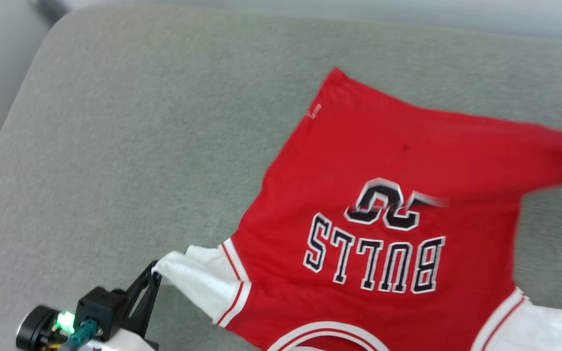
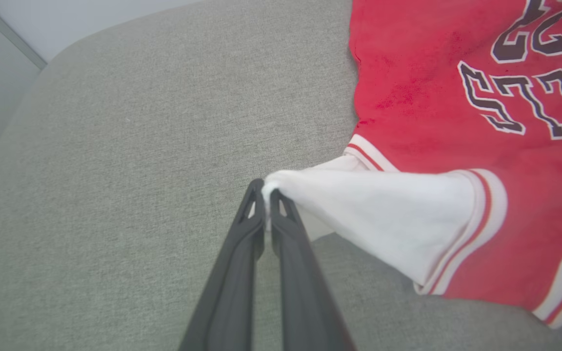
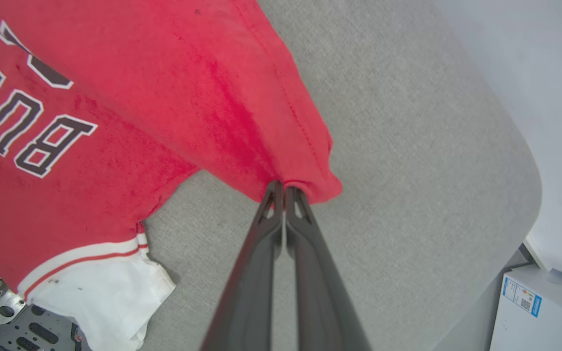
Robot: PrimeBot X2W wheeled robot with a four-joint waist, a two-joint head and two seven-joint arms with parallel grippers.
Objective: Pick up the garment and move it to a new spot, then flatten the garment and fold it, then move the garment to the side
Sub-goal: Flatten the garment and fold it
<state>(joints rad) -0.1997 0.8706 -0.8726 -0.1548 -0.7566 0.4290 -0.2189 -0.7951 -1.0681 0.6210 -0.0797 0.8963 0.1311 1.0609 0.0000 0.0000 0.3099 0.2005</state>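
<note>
Nearest me, my left gripper (image 2: 265, 189) is clenched on the tip of a white sleeve (image 2: 373, 204), which is drawn out to a point over the near-left part of the grey padded surface (image 1: 130, 122). The red Bulls jersey (image 1: 383, 151) lies lettering-up across the pad's right half, collar at the near edge. Farther out, my right gripper (image 3: 284, 187) is pinched tight on the red hem corner (image 3: 312, 178).

The red jersey T-shirt with white short sleeves (image 1: 373, 146) has the word "BULLS" (image 1: 373, 261) in big black letters with white edges. It reads upside down in the head view. Above it is a black number (image 1: 388, 204), blurry, maybe 23. A white box (image 3: 554, 321) has a blue label (image 3: 521, 296), too small to read.
</note>
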